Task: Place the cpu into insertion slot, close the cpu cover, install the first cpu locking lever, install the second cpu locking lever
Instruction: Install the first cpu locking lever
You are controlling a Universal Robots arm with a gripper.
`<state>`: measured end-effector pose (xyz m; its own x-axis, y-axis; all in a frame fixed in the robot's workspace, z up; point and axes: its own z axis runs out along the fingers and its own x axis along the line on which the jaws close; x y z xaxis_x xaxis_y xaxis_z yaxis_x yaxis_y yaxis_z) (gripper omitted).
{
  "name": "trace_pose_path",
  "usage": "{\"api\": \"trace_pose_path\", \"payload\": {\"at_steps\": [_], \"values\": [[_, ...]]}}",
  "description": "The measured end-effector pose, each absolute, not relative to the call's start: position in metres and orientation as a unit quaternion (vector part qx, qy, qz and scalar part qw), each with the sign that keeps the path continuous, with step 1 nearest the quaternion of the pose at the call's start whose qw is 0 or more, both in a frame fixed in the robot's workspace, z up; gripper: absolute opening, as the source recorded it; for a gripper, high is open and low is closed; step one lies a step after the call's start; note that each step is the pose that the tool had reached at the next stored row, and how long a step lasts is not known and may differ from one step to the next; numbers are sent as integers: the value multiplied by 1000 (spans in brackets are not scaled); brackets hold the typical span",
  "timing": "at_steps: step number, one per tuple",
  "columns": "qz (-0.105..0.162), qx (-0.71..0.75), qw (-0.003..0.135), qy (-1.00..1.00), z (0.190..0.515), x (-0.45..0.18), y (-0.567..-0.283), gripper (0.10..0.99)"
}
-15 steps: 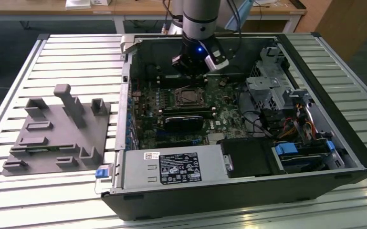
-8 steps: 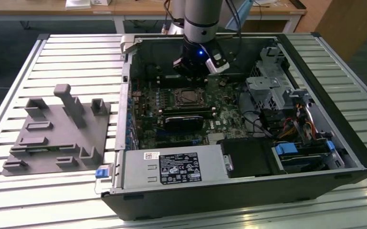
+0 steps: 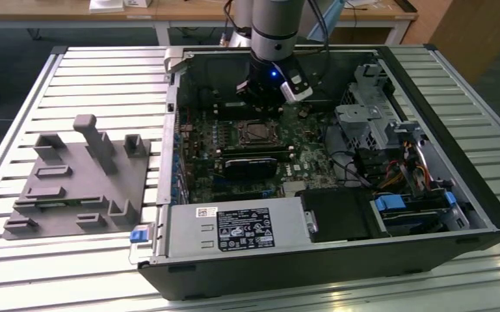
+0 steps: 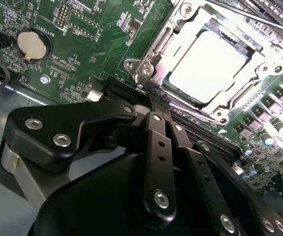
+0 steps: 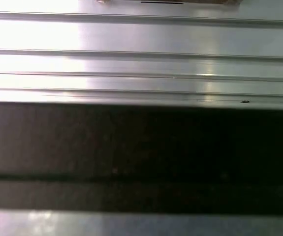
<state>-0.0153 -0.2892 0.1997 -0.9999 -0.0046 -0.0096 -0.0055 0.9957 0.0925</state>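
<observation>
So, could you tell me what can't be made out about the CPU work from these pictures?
- Gripper fingertips: in the second wrist view they end beside the cpu cover; contact with a lever can't be told.
- Locking levers: whether either is latched is unclear; in the exterior view the insertion slot is too small.
- Cpu: glare washes out its top.

The exterior view looks down from high at the open case (image 3: 319,162). The second wrist view is close above the board (image 4: 82,49), sharing the socket (image 4: 207,66) area. The first wrist view faces ribbed metal (image 5: 141,54) closely.
</observation>
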Motion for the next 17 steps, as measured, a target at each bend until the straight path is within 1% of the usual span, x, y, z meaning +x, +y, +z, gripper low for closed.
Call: {"api": "trace_pose_path", "payload": {"at_steps": [8,17], "values": [[46,-3,5,999,201,-15,-289,106],[35,-3,5,999,197,-15,-289,106]]}}
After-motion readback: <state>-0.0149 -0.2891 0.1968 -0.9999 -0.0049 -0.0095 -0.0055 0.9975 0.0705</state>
